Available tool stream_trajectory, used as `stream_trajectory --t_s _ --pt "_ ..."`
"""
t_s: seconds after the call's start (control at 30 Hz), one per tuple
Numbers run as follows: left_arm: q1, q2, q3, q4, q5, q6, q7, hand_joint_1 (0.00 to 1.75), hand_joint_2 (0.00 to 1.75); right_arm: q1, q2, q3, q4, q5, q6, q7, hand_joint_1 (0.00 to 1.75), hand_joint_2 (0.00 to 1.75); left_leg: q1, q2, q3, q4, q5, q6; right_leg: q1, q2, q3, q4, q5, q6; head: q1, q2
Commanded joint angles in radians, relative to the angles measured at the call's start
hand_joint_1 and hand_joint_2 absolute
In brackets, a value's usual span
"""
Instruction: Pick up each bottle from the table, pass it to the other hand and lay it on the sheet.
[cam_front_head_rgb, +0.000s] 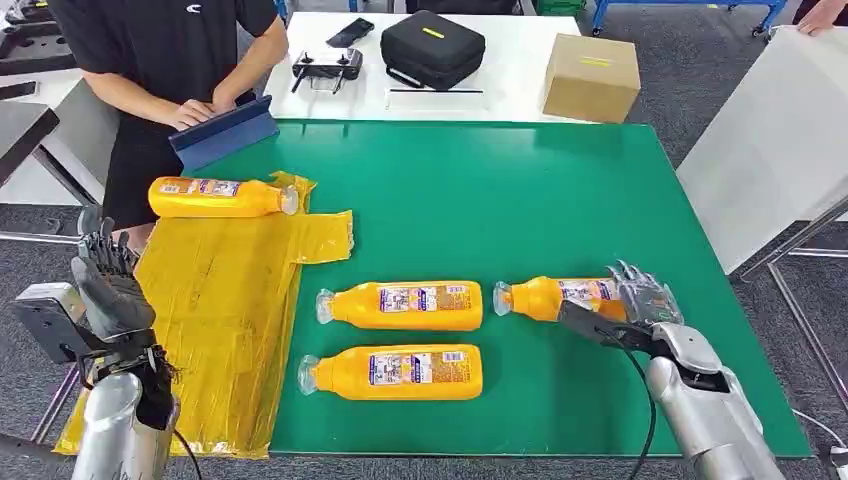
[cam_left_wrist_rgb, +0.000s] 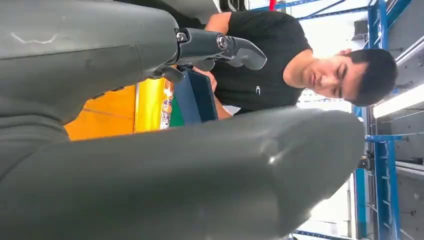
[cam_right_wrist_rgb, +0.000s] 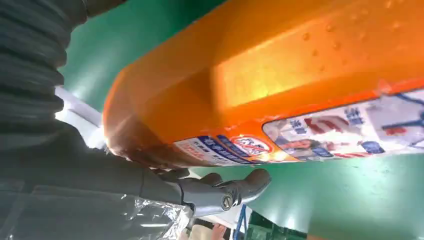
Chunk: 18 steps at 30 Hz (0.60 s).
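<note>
Head view has our right hand (cam_front_head_rgb: 643, 300) open at the base of the rightmost bottle (cam_front_head_rgb: 553, 297) lying on the green table (cam_front_head_rgb: 480, 190), not clamped yet, so we'd squeeze firmly before lifting toward the open, empty left hand (cam_front_head_rgb: 108, 285).

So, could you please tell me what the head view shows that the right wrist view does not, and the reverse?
Head view alone: the left hand raised beside the yellow sheet, one bottle on the sheet, two bottles side by side on the green table, a person's hand at the far edge.

Right wrist view alone: the close underside of the right-hand bottle, its label, and a finger beneath it.

Shared: that right-hand bottle, the right hand at it, and the green table.
</note>
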Motion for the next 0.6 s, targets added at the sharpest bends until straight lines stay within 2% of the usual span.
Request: stream_trajectory --t_s 0.03,0.6 --pt "-0.039 0.022 -0.009 0.08 0.02 0.011 -0.018 0.0 0.0 -0.107 -0.002 0.11 0.299 -0.019 -0.026 -0.037 1.75 1.75 0.001 0.0 0.005 -0.001 0.0 -0.003 0.001 0.0 0.005 -0.002 0.0 -0.002 0.0 0.0" --pt "-0.041 0.034 -0.014 0.08 0.042 0.018 -0.03 0.0 0.0 -0.08 -0.029 0.138 0.26 -0.072 -0.042 -0.034 1.75 1.75 0.001 -0.004 0.007 -0.001 0.001 -0.001 0.001 -0.003 0.009 -0.002 0.0 -0.001 0.0 0.0"
